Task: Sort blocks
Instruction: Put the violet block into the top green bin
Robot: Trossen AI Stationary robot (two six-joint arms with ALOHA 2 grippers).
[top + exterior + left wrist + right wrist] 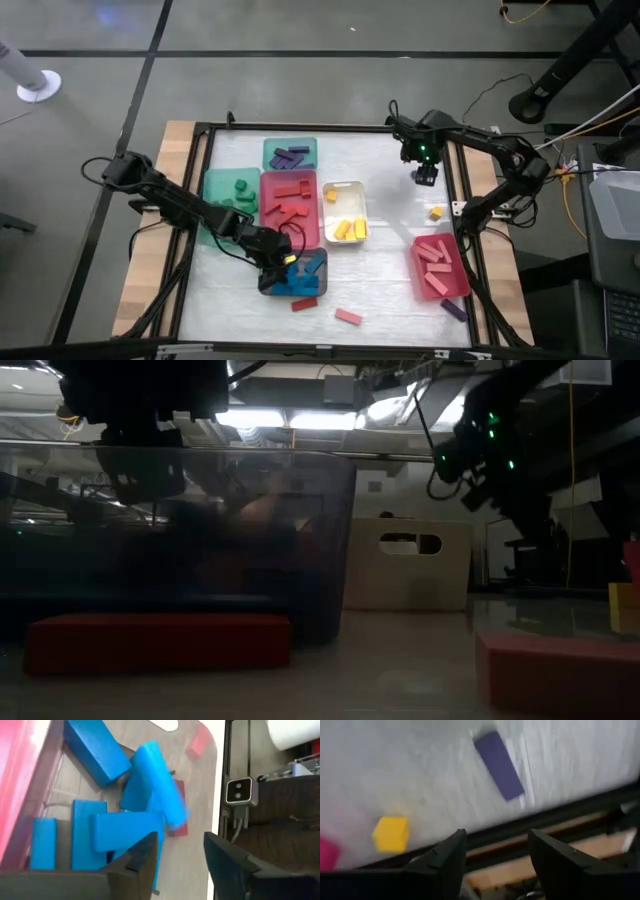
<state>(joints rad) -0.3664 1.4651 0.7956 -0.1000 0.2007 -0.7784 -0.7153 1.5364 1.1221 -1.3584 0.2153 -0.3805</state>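
My left gripper [278,262] [180,842] stands open over the grey tray [318,262], which holds several blue blocks [85,835]. One blue block [157,785] is blurred and lies slanted across the others, just beyond the fingertips. My right gripper [425,177] [497,837] hangs open above the table's far right part and holds nothing. Past it, a yellow cube [391,834] [437,212] and a purple block [499,765] [455,310] lie flat on the table. A red block [304,303] [155,643] and a pink block [348,317] [560,670] lie near the front edge.
Five more trays stand on the table: a teal one with purple blocks [290,153], a green one [215,205], a red one [290,232], a white one with yellow blocks [345,190] and a pink one [440,290] at the right. A black frame [462,200] runs round the table.
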